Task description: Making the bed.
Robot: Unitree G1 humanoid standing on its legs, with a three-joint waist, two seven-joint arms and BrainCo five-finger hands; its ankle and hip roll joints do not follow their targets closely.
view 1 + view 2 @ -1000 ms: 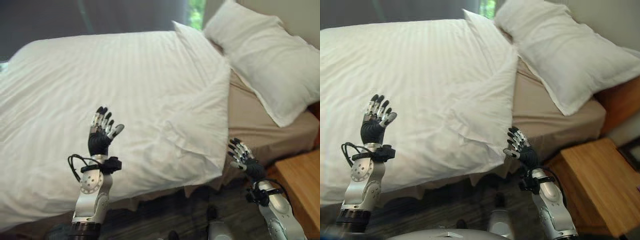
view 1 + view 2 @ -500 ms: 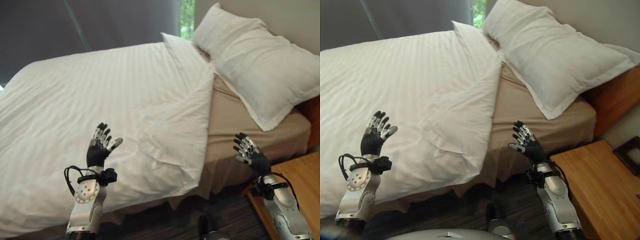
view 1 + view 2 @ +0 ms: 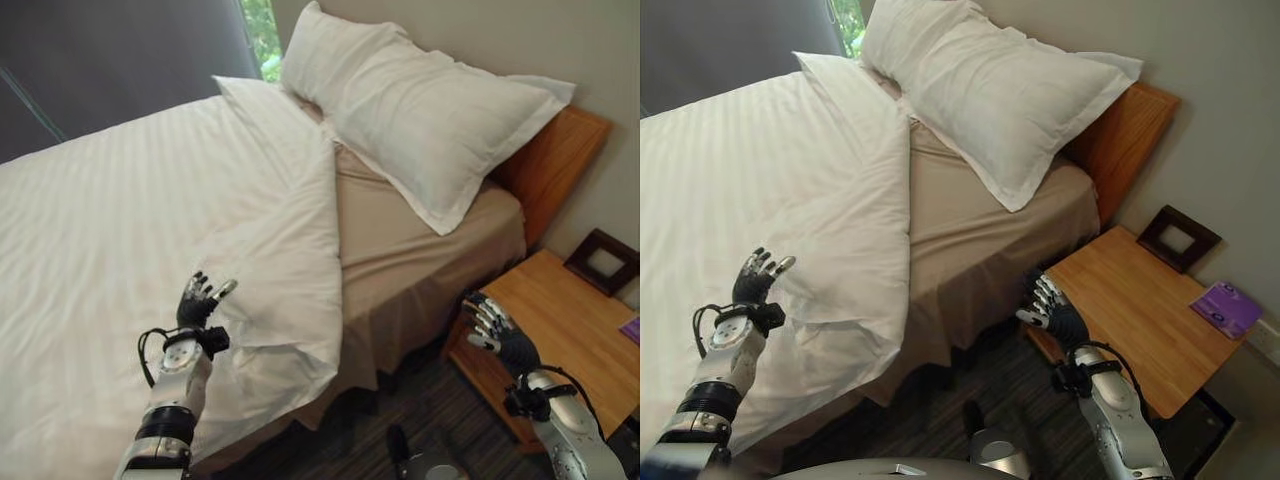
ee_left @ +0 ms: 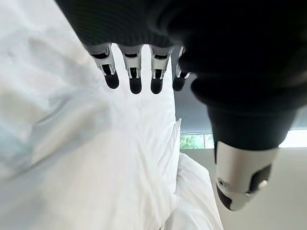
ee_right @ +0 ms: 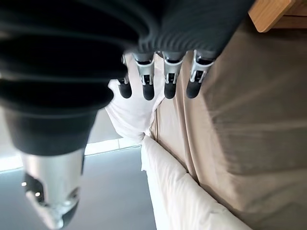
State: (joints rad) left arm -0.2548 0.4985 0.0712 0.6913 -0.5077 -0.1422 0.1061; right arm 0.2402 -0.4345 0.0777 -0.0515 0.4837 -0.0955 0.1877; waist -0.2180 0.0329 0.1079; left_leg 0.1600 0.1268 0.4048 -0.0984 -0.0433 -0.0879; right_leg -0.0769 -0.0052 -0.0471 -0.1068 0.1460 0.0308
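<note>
The white duvet (image 3: pixel 150 230) covers most of the bed, from the 9 o'clock side to about the middle of the eye views. Its edge toward the head of the bed is folded and wrinkled, and one corner hangs over the near side of the mattress at about 6 o'clock. Past that edge the beige sheet (image 3: pixel 410 250) is bare, and it falls down the side of the bed. A big white pillow (image 3: pixel 410 100) lies at 12 to 1 o'clock on the sheet, against the wooden headboard (image 3: pixel 550 160).

The left hand (image 3: pixel 198 302) is at about 7 o'clock, raised over the duvet near the wrinkled corner. Its fingers are straight and a little spread, and they hold nothing; I cannot tell if it touches the cloth. The right hand (image 3: pixel 1052 312) is at about 5 o'clock, between the side of the bed and the wooden nightstand (image 3: pixel 1140 310). It is also released, with relaxed fingers, and it is apart from the sheet.

On the nightstand, at 3 o'clock, a dark picture frame (image 3: pixel 1178 238) stands and a purple booklet (image 3: pixel 1225 305) lies near the far edge.
</note>
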